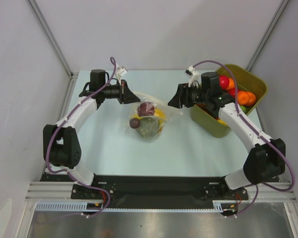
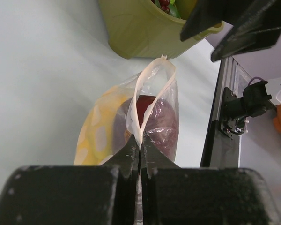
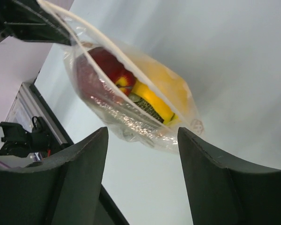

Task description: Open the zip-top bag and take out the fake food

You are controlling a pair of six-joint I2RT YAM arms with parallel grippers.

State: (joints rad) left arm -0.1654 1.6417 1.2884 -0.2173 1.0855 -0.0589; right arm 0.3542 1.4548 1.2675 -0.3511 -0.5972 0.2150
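Clear plastic of the zip-top bag [image 1: 148, 119] lies on the table [image 1: 114, 148] between the two arms, with its zip edge lifted. The left gripper [image 2: 139, 149] is closed on one end of this edge. The two zip strips stand apart, so the mouth seems already open, at least partly. The fake food [image 1: 145, 111] is all inside, so the removing is left. The right gripper [image 1: 173, 101] is open and empty, near the other end of the mouth, not touching it.
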